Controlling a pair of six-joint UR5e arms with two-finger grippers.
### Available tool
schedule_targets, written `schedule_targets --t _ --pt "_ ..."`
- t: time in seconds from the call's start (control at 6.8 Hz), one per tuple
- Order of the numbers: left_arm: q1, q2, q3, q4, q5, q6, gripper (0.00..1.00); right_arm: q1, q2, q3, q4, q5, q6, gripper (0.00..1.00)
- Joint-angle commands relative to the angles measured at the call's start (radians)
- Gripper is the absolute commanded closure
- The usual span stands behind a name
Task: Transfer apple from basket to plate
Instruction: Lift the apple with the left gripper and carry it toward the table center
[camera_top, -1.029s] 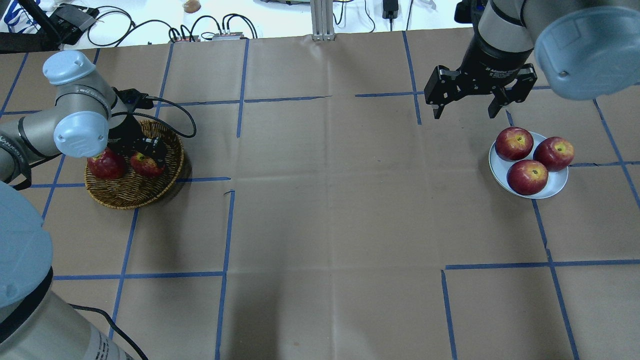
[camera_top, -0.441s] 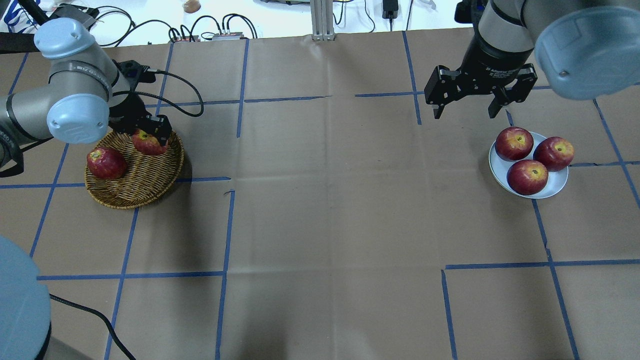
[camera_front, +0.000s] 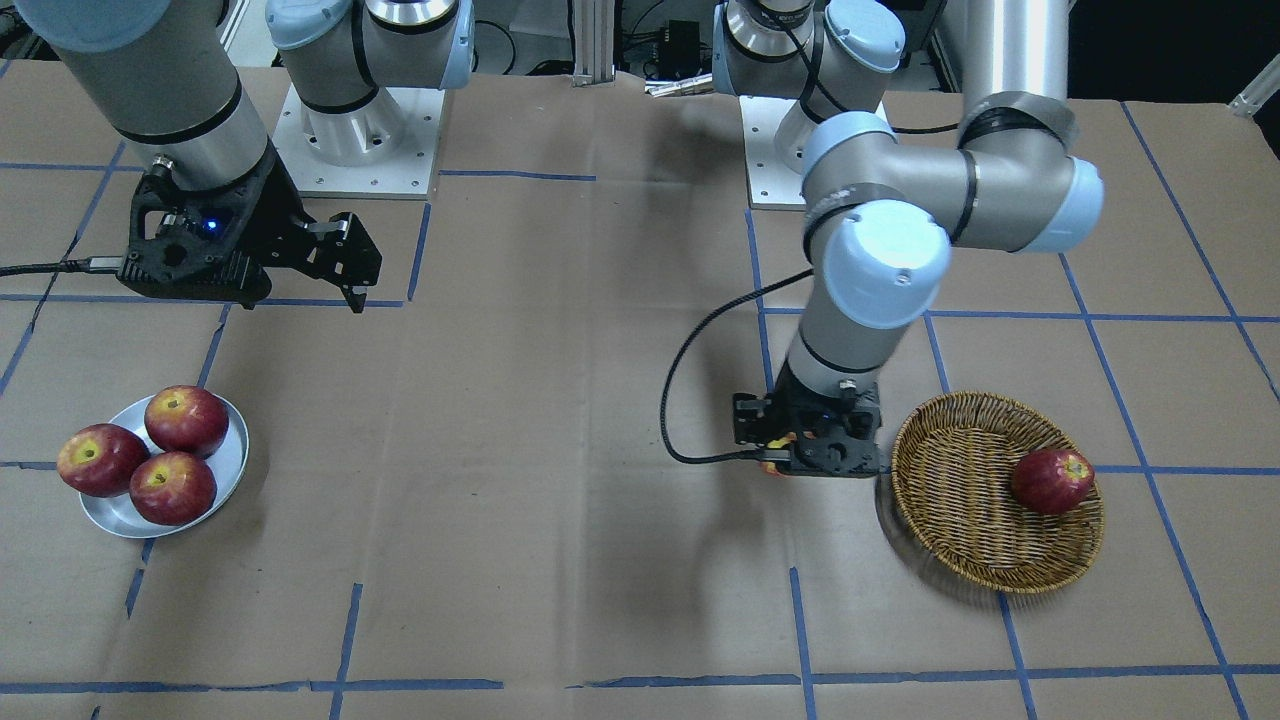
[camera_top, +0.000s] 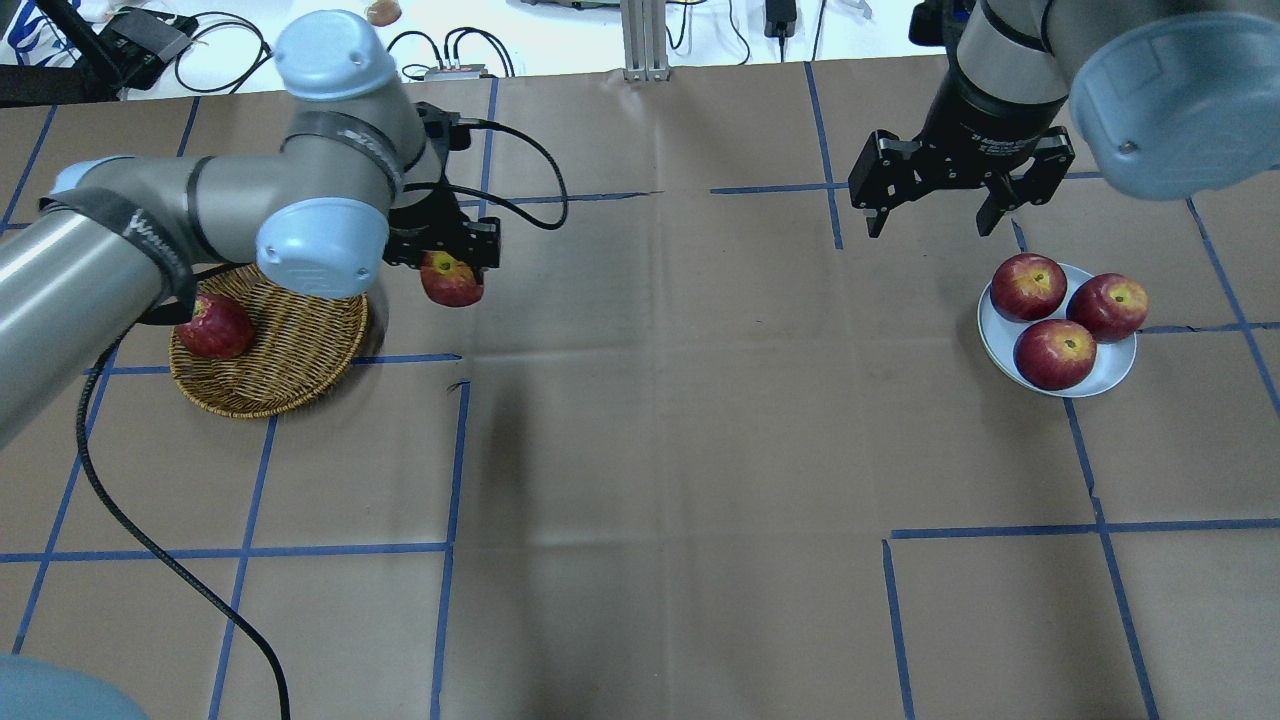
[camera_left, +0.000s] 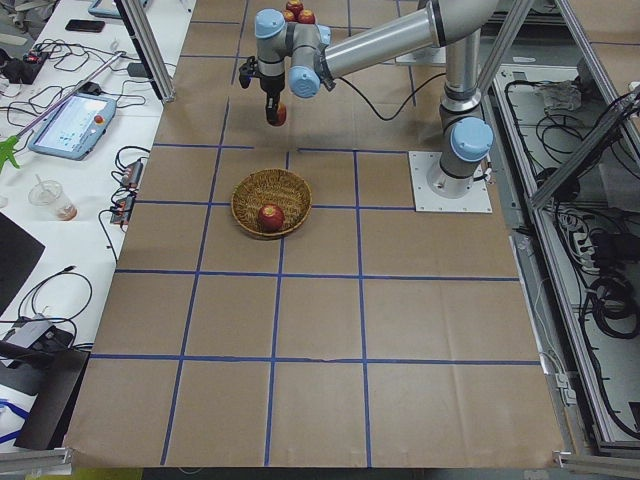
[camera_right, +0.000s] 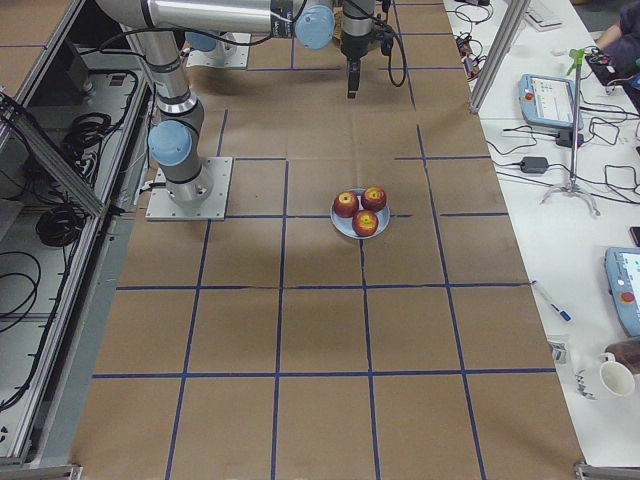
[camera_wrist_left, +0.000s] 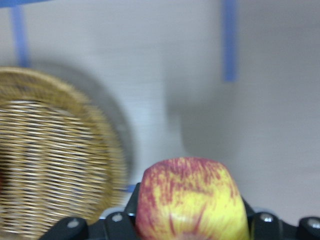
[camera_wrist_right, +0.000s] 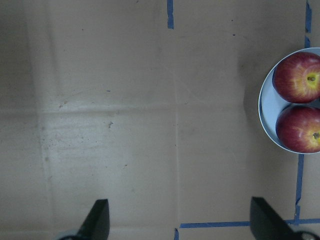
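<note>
Overhead exterior: left tool (camera_top: 448, 263) holds apple (camera_top: 452, 284); three red apples (camera_top: 1054, 354) crowd plate (camera_top: 1112, 377).

I count five apples: three dark red apples (camera_top: 1054, 354) on the one plate (camera_top: 1112, 375), one red apple (camera_top: 213, 326) in the one basket (camera_top: 290, 370), and one streaky apple (camera_top: 452, 288), probably yellowish, in the left end effector (camera_top: 449, 270). Two robot arms (camera_top: 200, 215).

Desk (camera_top: 660, 430): brown paper cover, blue tape (camera_top: 457, 450) grid.
Basket (camera_top: 290, 360): rests on desk, robot's left side.
Plate (camera_top: 1117, 367): rests on desk, right side, well apart from basket.
</note>
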Motion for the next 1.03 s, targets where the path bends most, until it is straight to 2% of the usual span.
schedule_targets --t 0.0,0.29,0.59,0.88 --pt "-0.182 -0.07 0.006 0.038 0.0 -0.218 0.49 0.0 -0.001 0.0 -0.001 0.0 0.0 0.0" --pt "-0.263 -0.176 0.013 0.186 -0.003 -0.322 0.49 0.0 -0.001 0.0 -0.001 0.001 0.0 0.0" --pt "-0.27 -0.221 0.017 0.213 -0.003 -0.327 0.49 0.0 -0.001 -0.001 -0.001 0.001 0.002 0.0" --pt "-0.27 -0.223 0.026 0.216 -0.006 -0.327 0.42 0.0 -0.001 -0.002 -0.001 0.001 0.0 0.0"
